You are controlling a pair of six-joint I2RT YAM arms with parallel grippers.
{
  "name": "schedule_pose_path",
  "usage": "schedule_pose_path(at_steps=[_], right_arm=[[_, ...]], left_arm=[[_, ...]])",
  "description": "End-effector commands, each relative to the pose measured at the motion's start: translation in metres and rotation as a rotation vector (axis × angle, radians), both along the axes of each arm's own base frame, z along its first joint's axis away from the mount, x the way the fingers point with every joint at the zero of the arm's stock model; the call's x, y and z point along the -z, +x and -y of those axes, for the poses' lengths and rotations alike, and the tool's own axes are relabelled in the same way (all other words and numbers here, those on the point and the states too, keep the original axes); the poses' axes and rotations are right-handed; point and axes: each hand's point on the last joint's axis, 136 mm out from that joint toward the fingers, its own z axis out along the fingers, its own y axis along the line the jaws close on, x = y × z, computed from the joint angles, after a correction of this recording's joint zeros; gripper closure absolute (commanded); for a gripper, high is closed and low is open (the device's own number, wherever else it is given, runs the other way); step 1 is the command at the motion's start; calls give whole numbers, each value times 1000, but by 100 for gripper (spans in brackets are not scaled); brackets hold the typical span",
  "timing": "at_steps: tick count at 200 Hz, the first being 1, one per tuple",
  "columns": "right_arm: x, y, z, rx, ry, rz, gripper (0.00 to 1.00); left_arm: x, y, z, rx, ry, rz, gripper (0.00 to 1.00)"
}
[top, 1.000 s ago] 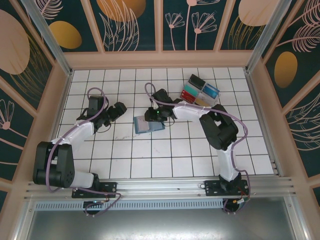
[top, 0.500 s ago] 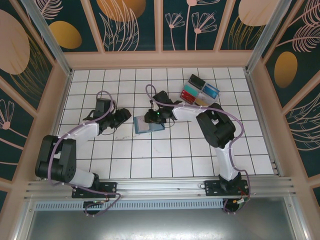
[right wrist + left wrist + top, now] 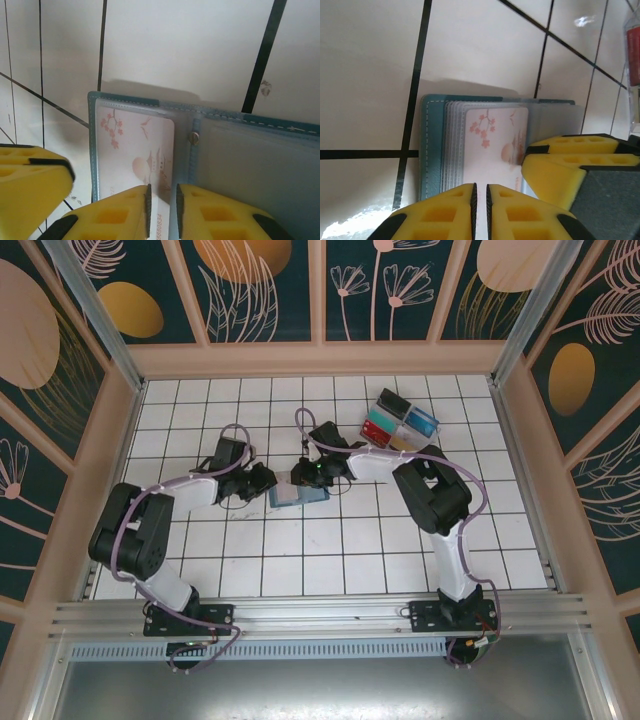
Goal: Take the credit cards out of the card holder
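Jaws of left gripper (image 3: 480,192) and right gripper (image 3: 162,192) pinched to slits at teal folding card holder (image 3: 432,150), grip unclear, pale blossom-printed plastic card (image 3: 492,145) sleeved inside, white tiled tabletop (image 3: 480,45).

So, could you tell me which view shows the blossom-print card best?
Right wrist: the blossom-print card lies large in the open card holder, only its lower edge hidden. Left wrist shows it smaller, one corner covered. From top external it is too small.

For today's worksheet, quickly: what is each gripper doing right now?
Left gripper: closed, over the pale pink-white blossom-printed plastic card; grip cannot be told.
Right gripper: nearly closed at the slim teal folding card holder; grip cannot be told.
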Motion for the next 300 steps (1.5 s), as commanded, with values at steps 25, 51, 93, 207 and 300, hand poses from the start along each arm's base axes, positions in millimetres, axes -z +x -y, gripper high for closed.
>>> schedule_pose_path(at_steps=[25, 51, 93, 207, 300], right_arm=[[14, -9, 1, -21, 36, -61, 76], [10, -12, -2, -41, 82, -70, 77], [6, -15, -6, -82, 120, -72, 77], [31, 0, 15, 82, -46, -74, 79], [14, -4, -3, 9, 54, -60, 96]], left_arm=[[10, 2, 5, 29, 3, -10, 85], [31, -7, 1, 20, 24, -63, 86], [42, -13, -3, 12, 38, -89, 86], [54, -18, -11, -5, 85, -112, 88], [53, -18, -10, 2, 82, -111, 88]])
